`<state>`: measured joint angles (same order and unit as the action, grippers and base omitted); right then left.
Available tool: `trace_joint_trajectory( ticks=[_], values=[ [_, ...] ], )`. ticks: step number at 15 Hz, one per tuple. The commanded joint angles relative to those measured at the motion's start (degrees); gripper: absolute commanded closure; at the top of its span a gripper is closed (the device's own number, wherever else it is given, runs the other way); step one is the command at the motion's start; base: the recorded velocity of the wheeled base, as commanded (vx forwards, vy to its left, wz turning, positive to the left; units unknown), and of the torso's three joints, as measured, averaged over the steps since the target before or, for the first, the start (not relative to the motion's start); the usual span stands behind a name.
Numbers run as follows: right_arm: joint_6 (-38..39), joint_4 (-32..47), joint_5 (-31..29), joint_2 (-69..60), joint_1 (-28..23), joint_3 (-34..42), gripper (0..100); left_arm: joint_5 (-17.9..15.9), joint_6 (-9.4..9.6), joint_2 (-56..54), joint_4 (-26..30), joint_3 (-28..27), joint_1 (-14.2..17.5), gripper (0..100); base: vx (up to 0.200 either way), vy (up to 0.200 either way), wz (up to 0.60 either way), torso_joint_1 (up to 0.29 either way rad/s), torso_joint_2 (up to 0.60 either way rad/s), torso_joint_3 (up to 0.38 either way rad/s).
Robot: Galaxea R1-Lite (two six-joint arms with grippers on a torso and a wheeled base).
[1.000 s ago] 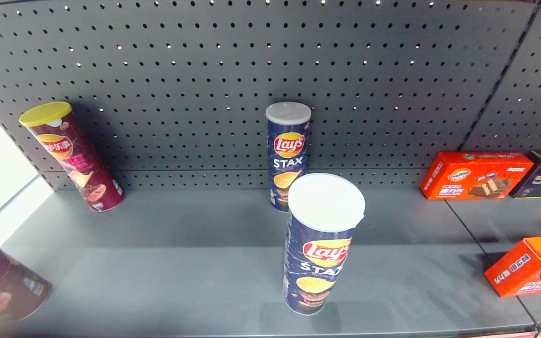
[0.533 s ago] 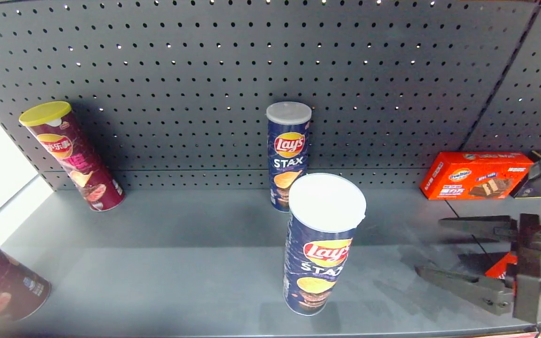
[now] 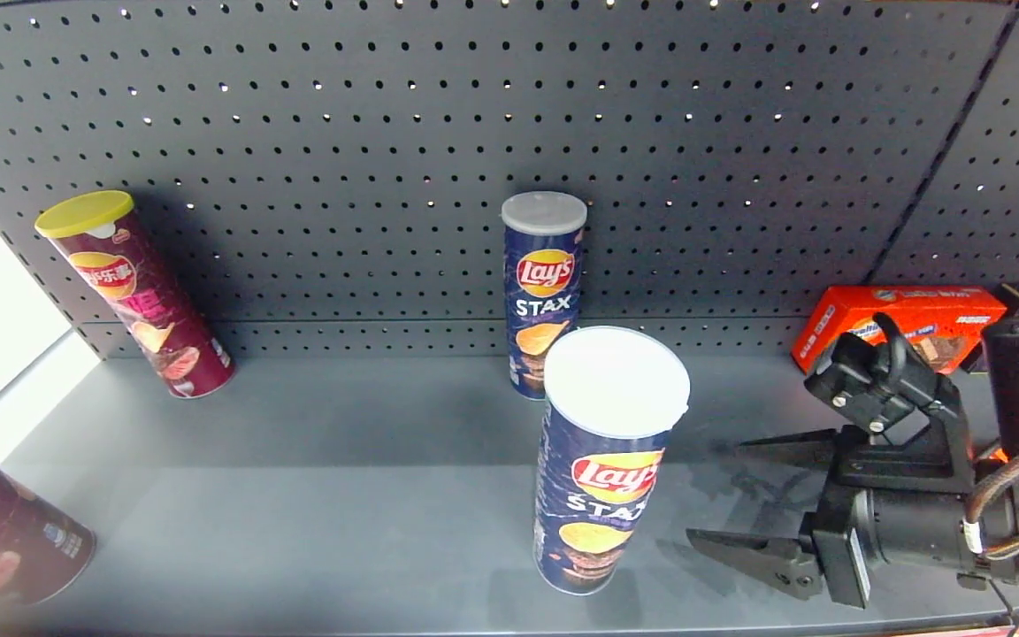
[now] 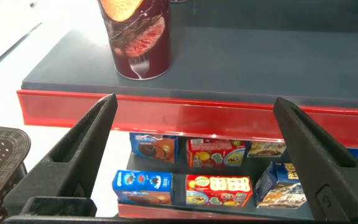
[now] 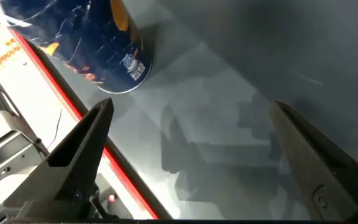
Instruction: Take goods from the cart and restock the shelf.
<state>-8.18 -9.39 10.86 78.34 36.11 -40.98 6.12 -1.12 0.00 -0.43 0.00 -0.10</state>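
grey shelf (image 3: pixel 297 495); right gripper (image 3: pixel 720 491), fingers apart, beside tall can (image 3: pixel 602 469).
clipping it sideways could topple it. left gripper (image 4: pixel 194 102) apart too.

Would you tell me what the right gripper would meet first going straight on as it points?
Probably the front blue can, standing ahead of the open right gripper on the shelf. The right wrist view shows it off to one side, so contact may be off-centre; depth is unclear.
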Motion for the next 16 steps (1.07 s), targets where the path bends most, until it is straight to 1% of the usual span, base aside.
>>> trace_joint_trajectory(
  ticks=[1,3,8,16],
  values=[
    [0.0,0.0,0.0,2.8,0.5,-1.3,0,0.0,-0.02,0.0,0.0,0.0,0.0,0,0.0,0.0,0.0,0.0,0.0,0.0],
    [0.0,-0.1,0.0,4.6,1.2,-2.7,0,0.1,-0.02,0.0,0.0,0.0,0.0,0,0.0,0.0,0.0,0.0,0.0,0.0],
    [0.0,-0.1,0.0,5.7,2.8,-3.1,0,0.1,-0.02,0.0,0.0,0.0,0.0,0,0.0,0.0,0.0,0.0,0.0,0.0],
    [-0.1,-0.6,0.0,8.4,2.8,-4.5,0,0.0,-0.11,0.0,0.0,0.0,0.0,0,0.0,0.0,0.0,0.0,0.0,0.0]
  ],
)
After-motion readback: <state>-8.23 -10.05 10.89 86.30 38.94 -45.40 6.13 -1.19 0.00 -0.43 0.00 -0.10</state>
